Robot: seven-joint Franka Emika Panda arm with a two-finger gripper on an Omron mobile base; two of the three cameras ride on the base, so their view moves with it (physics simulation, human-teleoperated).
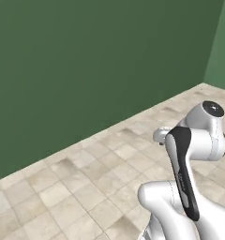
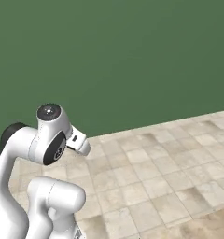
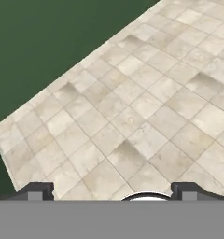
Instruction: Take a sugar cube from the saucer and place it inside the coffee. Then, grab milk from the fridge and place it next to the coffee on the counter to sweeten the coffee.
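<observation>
Facing green wall [image 1: 86, 70], tiled floor [image 3: 146, 107], tool [image 3: 112, 190] spread wide

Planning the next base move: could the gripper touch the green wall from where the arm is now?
Probably not. The open gripper faces bare tiled floor, and the green wall stands beyond a stretch of that floor; nothing blocks it.

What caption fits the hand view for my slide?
Open gripper held empty above the beige tiled floor, facing a dark green wall.
</observation>
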